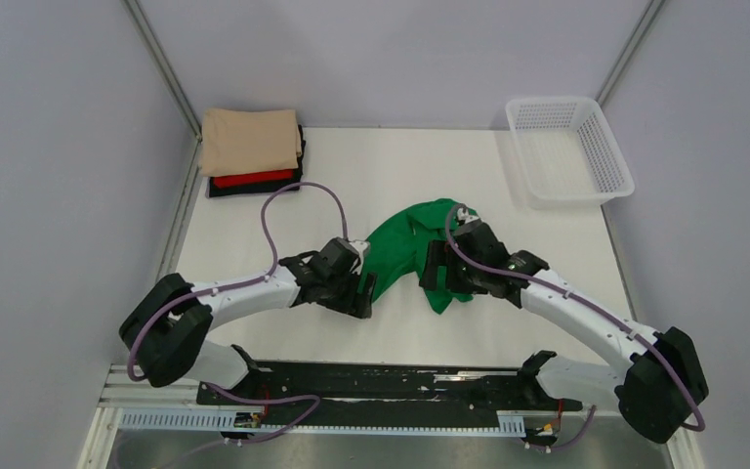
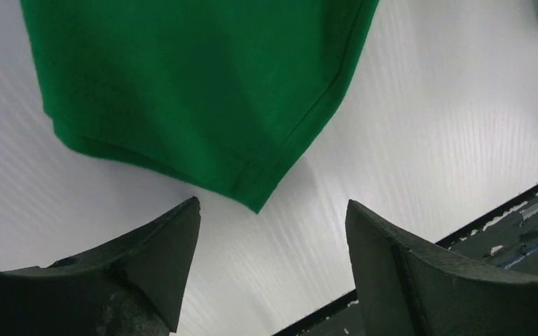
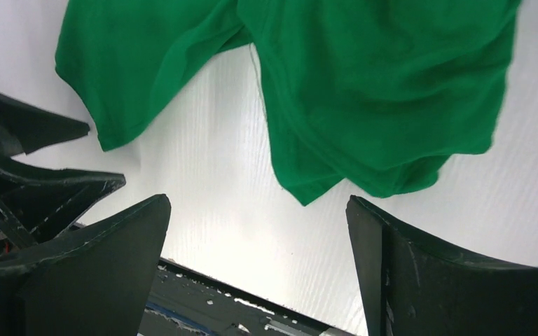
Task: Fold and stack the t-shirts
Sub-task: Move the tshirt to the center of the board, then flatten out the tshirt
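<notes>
The green t-shirt (image 1: 412, 249) lies unfolded and crumpled on the desk (image 1: 254, 234), bunched into an arch. Its crown points away from the arm bases, and two lobes trail back toward them. The left lobe ends in a hemmed corner (image 2: 256, 199). In the left wrist view this corner points straight into the gap of the left jaws, just ahead of the fingertips (image 2: 182, 224) and not yet between them. The right lobe ends in a thicker, doubled-over fold (image 3: 308, 189). It sits just ahead of the right jaws and roughly in line with their gap. Both sets of jaws stand wide apart and hold nothing. The left arm (image 1: 254, 288) reaches the green t-shirt from its left side and the right arm (image 1: 566, 298) from its right side, so each arm is the nearer one to its own lobe. Whether either fingertip touches the cloth cannot be determined. The coming move probably depends on that alignment: each corner lies ahead of its jaws, so a short advance and closure should capture it for spreading the garment flat. Well to the far left of the green t-shirt, the beige t-shirt (image 1: 250, 140) tops a folded stack over the red t-shirt (image 1: 252, 178) and the black t-shirt (image 1: 254, 189). To its far right stands the white basket (image 1: 610, 147).
</notes>
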